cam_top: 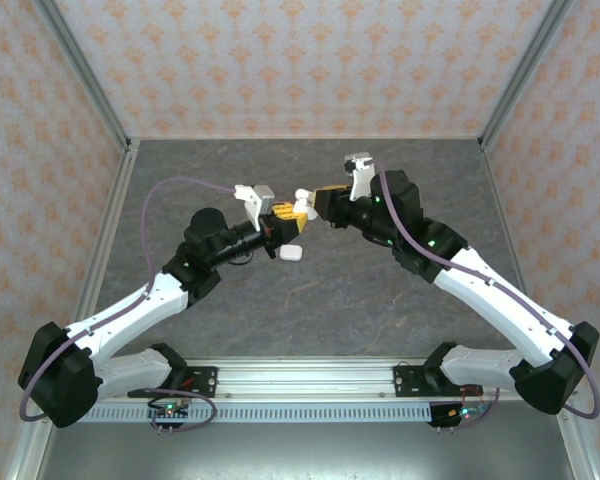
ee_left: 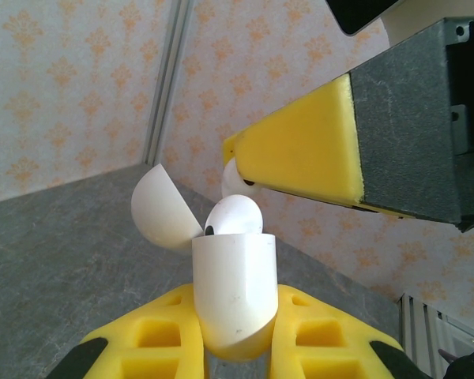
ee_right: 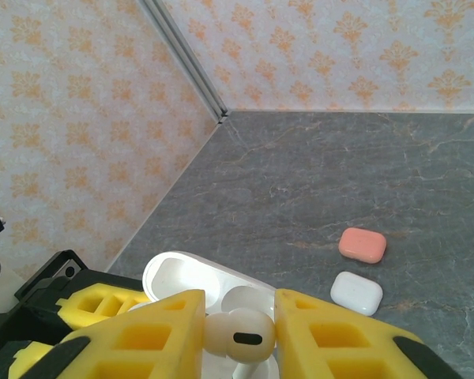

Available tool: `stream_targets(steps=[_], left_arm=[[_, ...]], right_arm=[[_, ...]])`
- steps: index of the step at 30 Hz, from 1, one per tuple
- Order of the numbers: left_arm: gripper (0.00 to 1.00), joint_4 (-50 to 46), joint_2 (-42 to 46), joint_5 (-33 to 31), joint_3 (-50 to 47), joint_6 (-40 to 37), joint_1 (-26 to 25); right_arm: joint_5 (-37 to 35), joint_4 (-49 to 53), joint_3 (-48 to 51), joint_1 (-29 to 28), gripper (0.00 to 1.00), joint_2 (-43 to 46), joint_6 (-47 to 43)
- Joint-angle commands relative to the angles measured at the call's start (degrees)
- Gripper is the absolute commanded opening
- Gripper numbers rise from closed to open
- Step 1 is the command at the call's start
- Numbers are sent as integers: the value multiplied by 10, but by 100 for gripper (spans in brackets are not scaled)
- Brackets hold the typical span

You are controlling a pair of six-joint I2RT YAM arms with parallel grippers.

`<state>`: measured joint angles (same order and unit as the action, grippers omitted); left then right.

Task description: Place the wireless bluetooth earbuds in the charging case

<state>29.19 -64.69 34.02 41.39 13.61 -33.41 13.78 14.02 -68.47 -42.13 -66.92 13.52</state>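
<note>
Top cam: the left arm's fingers (cam_top: 285,212) and the right arm's fingers (cam_top: 315,200) meet tip to tip over the middle of the worktop (cam_top: 310,320). A spare white case (cam_top: 291,253) lies on it just nearer the bases.

Left wrist cam: the left fingers are clamped on the open charging case (ee_left: 231,292), lid (ee_left: 162,209) flipped back, with a seated earbud (ee_left: 234,215) inside.

Right wrist cam: the right fingers pinch a second earbud (ee_right: 241,335), white, just above that case. A pink case (ee_right: 362,245) sits beside the spare white case.
</note>
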Motion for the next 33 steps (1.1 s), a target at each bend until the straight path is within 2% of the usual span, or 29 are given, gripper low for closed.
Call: stream_targets(steps=[1,10,25,29,33], left_arm=[[0,24,4,2,8,-4,-7],[0,23,4,-1,8,-4,-7],[0,25,7,-4,9,-5,-7],[0,27,8,-3,8,-4,-7],[0,40,6,3,7,2,-7]], right_arm=[[1,-13,10,-6,28,-5,9],[-6,0,17,-8,28,-6,5],[41,37,2,-8,33,-1,54],[37,35,3,-8,37,12,57],[27,39,-1,-8,47,25,52]])
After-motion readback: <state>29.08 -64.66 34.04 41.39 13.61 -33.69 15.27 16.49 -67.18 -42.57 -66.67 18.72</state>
